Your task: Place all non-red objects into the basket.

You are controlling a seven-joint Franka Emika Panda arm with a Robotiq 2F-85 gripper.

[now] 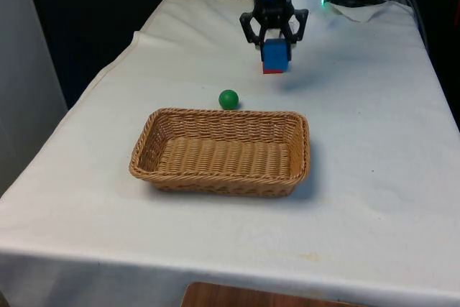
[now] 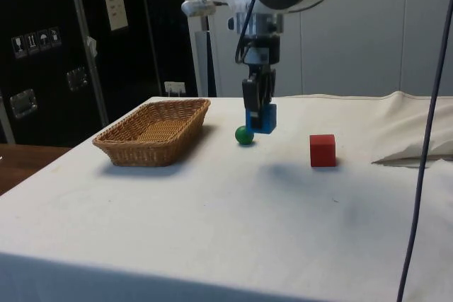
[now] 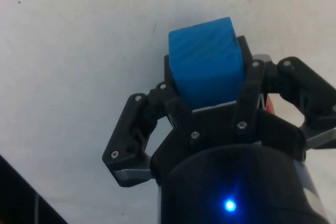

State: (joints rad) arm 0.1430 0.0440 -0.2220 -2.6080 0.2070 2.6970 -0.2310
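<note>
The black two-finger gripper (image 1: 274,47) is gripping a blue cube (image 1: 274,55) between clenched jaws, hanging above the cloth behind the green ball (image 1: 228,98) and woven wicker basket (image 1: 165,172); a red cube (image 2: 323,150) is sitting apart.

One wicker basket (image 1: 219,152) on the white cloth; two cubes, one blue cube (image 1: 275,54) and one red cube (image 2: 323,150); one green ball (image 1: 228,98); four things in all; one black two-finger gripper (image 1: 274,42).
</note>
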